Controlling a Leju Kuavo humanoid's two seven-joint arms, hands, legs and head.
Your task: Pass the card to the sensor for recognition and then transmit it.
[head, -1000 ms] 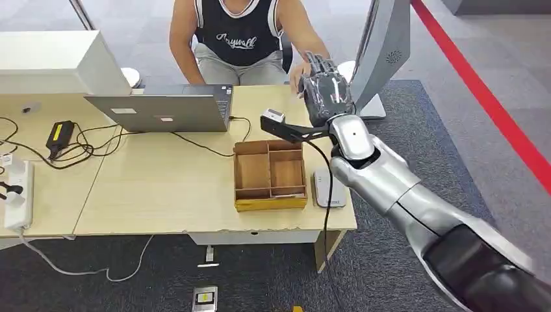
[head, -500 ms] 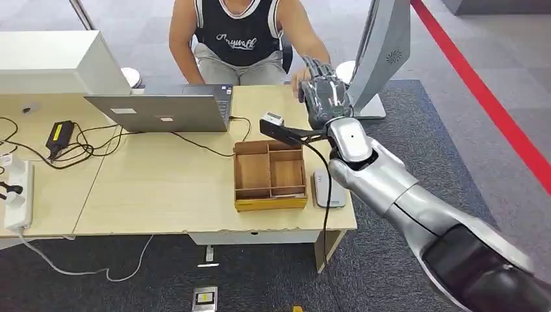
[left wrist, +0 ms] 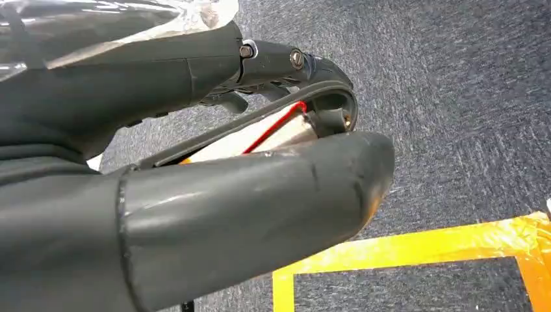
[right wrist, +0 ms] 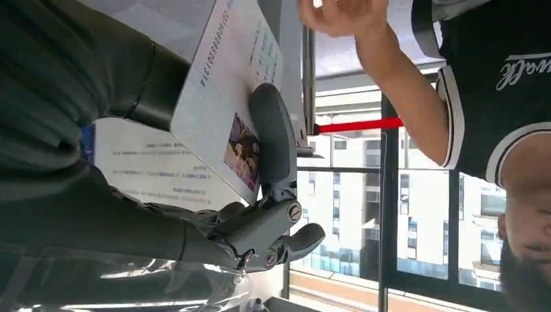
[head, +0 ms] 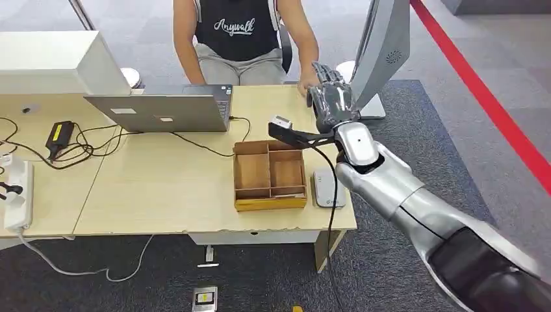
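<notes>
- The right hand (head: 333, 103) is raised over the desk's far edge and pinches the card (right wrist: 227, 97) between thumb and fingers.
- The card is white, with a small photo and printed lines; digits along its edge are partly readable.
- The person's hand (right wrist: 344, 16) is just beyond the card.
- The left hand (left wrist: 195, 195): cannot tell its state.

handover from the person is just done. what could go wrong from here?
1. The right hand holds the card with one of its fingers laid across the face; the hold may be shallow, so the card could slip before it reaches the sensor.
2. The person's hand is not on the card; letting go now would drop it.
3. The wrist cable hangs over the sensor and divided tray and could snag.
</notes>
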